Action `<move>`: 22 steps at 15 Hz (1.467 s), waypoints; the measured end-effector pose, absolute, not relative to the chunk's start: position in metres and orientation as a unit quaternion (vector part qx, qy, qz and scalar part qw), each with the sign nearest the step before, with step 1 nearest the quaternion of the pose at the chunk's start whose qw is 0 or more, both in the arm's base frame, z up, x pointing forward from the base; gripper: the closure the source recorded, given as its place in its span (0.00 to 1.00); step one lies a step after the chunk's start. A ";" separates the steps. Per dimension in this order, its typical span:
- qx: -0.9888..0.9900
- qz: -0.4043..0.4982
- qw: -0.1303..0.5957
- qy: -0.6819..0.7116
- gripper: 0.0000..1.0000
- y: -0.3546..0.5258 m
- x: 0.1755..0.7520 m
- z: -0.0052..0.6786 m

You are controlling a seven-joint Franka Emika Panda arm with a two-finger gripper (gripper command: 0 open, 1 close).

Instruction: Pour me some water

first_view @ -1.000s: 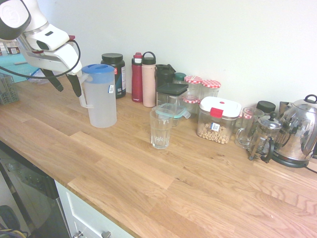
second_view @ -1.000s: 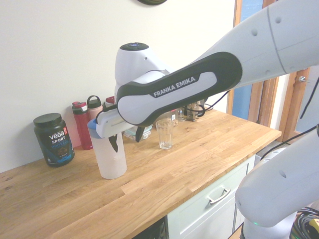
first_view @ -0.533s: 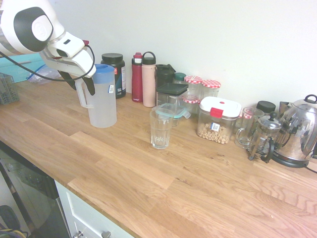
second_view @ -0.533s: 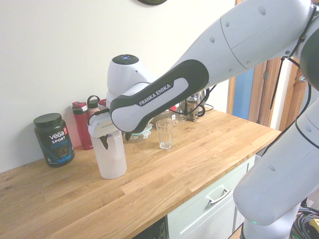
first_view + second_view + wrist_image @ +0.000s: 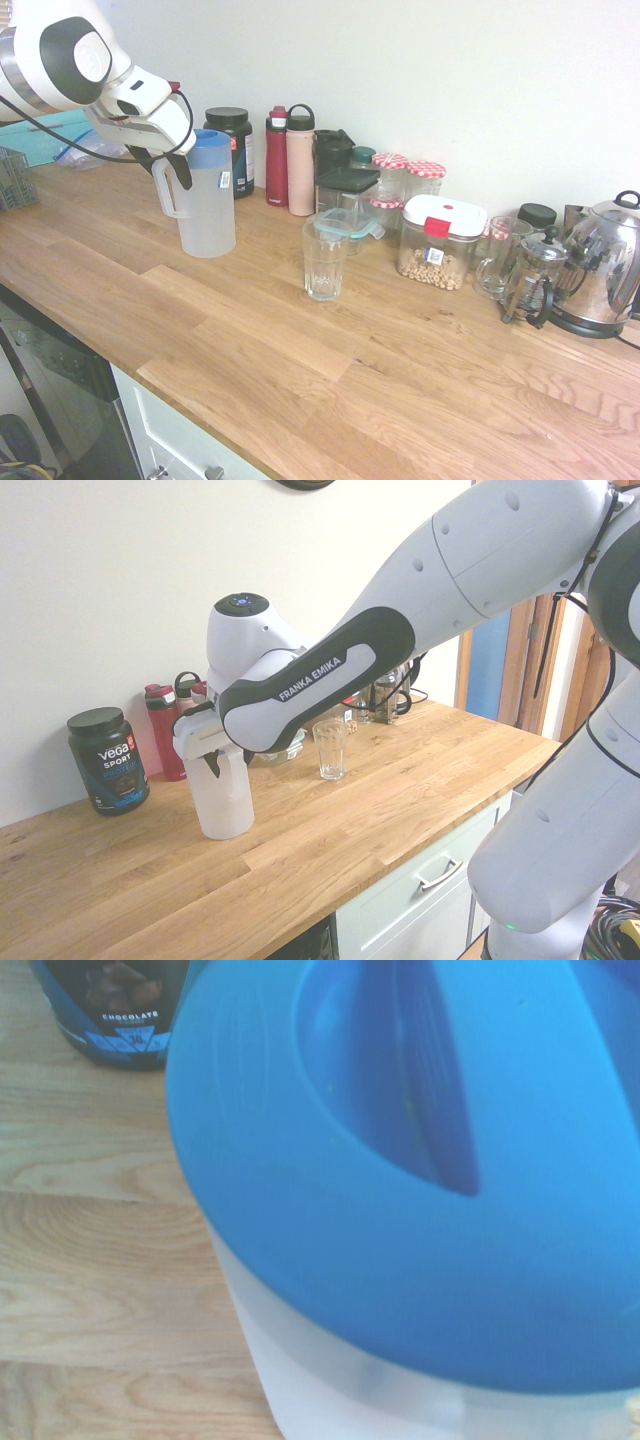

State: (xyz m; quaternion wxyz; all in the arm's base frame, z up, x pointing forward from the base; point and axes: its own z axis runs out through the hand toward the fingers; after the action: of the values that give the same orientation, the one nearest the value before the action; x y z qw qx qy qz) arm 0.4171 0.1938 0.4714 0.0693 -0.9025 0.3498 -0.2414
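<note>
The fingers of the gripper (image 5: 164, 172) stand apart, near the upper part of the handle (image 5: 165, 190) of the pitcher (image 5: 208, 215), which is upright on the counter (image 5: 250, 370), well apart from the glass (image 5: 323, 262). It is better to centre the handle between them, close firmly, and only then lift slowly, keeping the pitcher level.

Pale wall (image 5: 400, 80) behind wooden countertop (image 5: 250, 370)

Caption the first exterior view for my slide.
Franka gripper at the handle of a blue-lidded pitcher, with a clear drinking glass standing on the wooden countertop.
</note>
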 end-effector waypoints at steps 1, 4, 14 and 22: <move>-0.903 -0.241 0.069 0.350 1.00 0.195 0.417 0.470; -0.903 -0.240 0.069 0.348 1.00 0.198 0.416 0.469; -0.901 -0.239 0.069 0.355 1.00 0.193 0.415 0.470; -0.915 -0.220 0.057 0.335 1.00 0.126 0.322 0.519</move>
State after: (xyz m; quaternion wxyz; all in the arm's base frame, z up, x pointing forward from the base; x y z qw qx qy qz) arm 0.3220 0.1264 0.5189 0.0574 -0.9145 0.3349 -0.2196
